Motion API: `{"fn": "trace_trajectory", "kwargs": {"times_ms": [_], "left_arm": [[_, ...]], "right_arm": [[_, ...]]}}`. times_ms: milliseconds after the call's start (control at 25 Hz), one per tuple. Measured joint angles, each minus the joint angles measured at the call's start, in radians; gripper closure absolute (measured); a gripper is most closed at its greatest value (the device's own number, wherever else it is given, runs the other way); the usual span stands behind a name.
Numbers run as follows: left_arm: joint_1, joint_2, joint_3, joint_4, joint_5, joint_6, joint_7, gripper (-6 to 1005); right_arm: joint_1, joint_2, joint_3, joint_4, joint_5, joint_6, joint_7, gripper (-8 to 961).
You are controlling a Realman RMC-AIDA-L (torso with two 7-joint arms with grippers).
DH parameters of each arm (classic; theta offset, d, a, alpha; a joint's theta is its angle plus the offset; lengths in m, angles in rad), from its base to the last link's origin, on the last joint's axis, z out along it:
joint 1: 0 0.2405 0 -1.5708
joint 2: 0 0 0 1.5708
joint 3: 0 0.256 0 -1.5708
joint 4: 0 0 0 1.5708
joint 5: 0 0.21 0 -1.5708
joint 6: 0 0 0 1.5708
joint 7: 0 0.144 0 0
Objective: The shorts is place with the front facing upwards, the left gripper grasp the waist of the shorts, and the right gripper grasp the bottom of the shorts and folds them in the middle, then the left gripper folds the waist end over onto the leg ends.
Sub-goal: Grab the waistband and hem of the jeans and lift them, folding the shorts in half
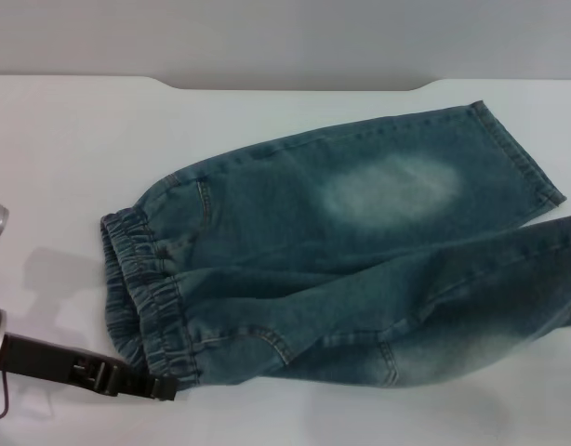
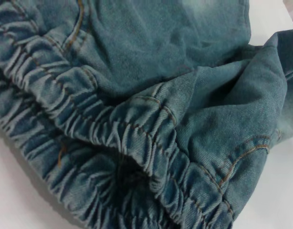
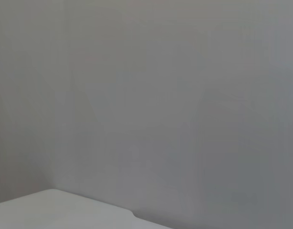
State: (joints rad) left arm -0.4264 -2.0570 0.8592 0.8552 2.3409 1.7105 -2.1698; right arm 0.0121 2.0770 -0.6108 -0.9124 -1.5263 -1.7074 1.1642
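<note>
The shorts lie flat on the white table, faded blue-green denim with a pale washed patch. The waist, a puckered elastic band, is at the left end. The legs stretch to the right. One bottom hem shows at the far right, while the nearer leg runs out of the picture. My left gripper reaches in from the lower left and sits at the near corner of the waist. The left wrist view is filled by the ruffled waist close up. The right gripper is out of view.
The table's far edge has a recessed cut-out against a grey wall. White tabletop lies left of the waist and in front of the shorts. The right wrist view shows only the grey wall and a table corner.
</note>
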Motion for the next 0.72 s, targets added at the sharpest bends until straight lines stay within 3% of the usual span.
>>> {"fn": "trace_trajectory", "kwargs": {"times_ms": [480, 720], "left_arm": [[-0.005, 0.001, 0.003, -0.01, 0.0, -0.02, -0.005, 602], [-0.004, 0.003, 0.031, -0.01, 0.011, -0.042, -0.005, 760]], "right_arm": [[0.003, 0.0, 0.007, 0.0, 0.0, 0.0, 0.0, 921], [0.003, 0.0, 0.008, 0.0, 0.0, 0.0, 0.0, 920]]}}
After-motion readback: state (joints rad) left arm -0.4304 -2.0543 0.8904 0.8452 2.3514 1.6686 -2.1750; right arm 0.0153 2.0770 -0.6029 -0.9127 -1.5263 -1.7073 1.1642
